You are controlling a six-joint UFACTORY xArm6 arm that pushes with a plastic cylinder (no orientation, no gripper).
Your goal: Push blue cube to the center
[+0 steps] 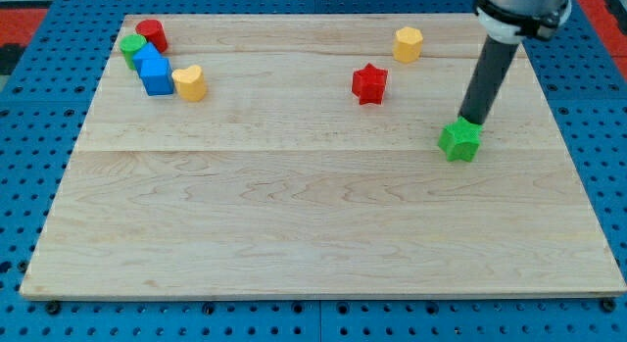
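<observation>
The blue cube [155, 74] sits near the board's top left, in a cluster. A second blue block [147, 57] touches it from above, with a green block [132, 48] and a red cylinder [151, 33] behind. A yellow block [190, 82] touches the cube's right side. My tip [471, 121] is far away at the view's right, resting against the top of a green star [459, 140].
A red star [369, 83] lies at the upper middle right. A yellow hexagonal block [409, 44] sits near the top edge. The wooden board [313, 224] lies on a blue pegboard surround.
</observation>
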